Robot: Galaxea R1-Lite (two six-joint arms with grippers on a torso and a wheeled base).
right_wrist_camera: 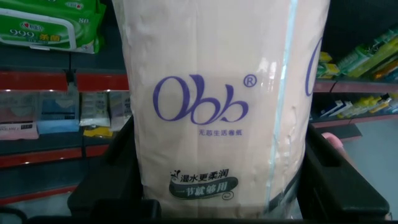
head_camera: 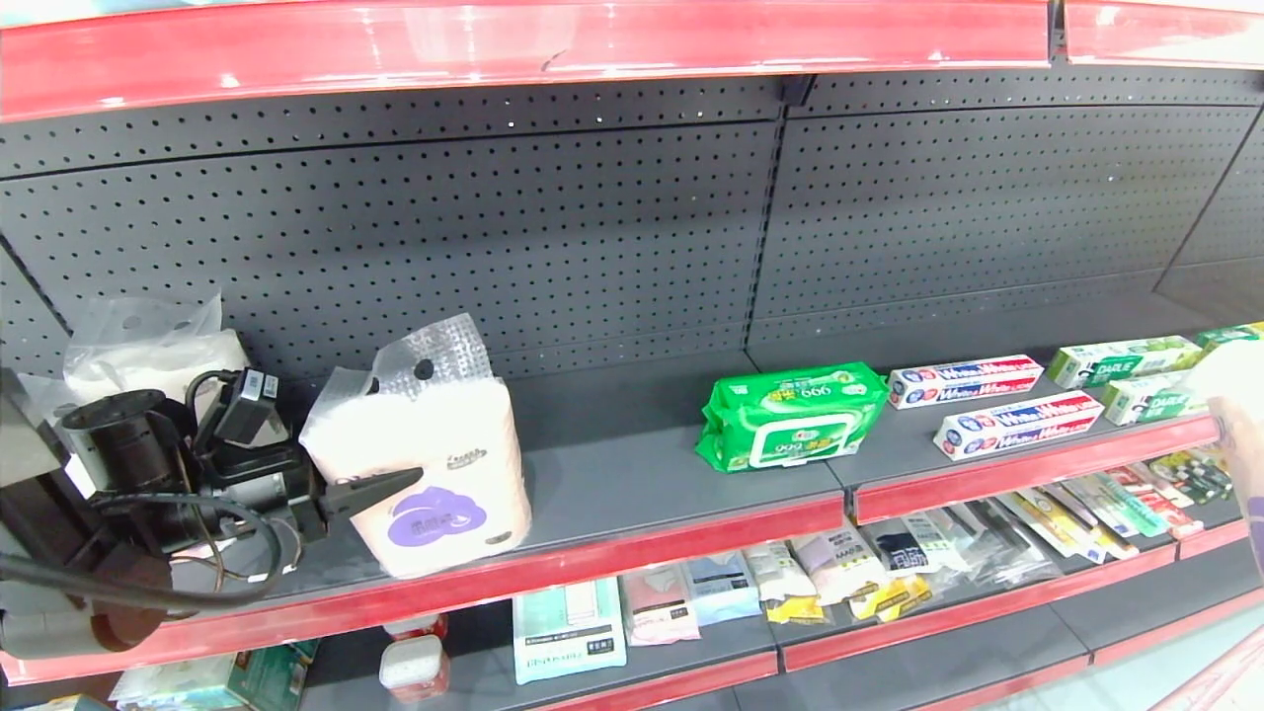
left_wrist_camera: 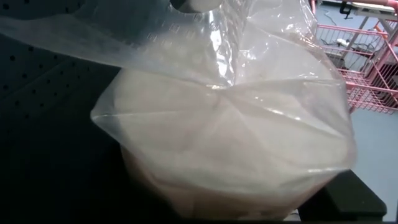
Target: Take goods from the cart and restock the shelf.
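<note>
A peach toilet-paper pack [head_camera: 439,474] with a purple logo stands on the left of the dark shelf [head_camera: 632,464], near its red front edge. My left gripper [head_camera: 385,474] is shut on it, one finger [head_camera: 370,489] lying across its front face and the other hidden behind. The pack's clear plastic top [left_wrist_camera: 230,118] sits close in the left wrist view. A second identical pack [right_wrist_camera: 217,106] is upright between the black fingers [right_wrist_camera: 118,162] of my right gripper [right_wrist_camera: 217,130], which is shut on it. That pack [head_camera: 1234,395] shows at the far right edge, level with the shelf front.
Another wrapped roll pack [head_camera: 148,346] stands behind my left arm. A green wipes pack [head_camera: 790,415], white toothpaste boxes [head_camera: 1017,425] and green ones [head_camera: 1121,360] lie to the right. Small goods line the lower shelf [head_camera: 691,602]. A pink cart [left_wrist_camera: 367,62] stands behind.
</note>
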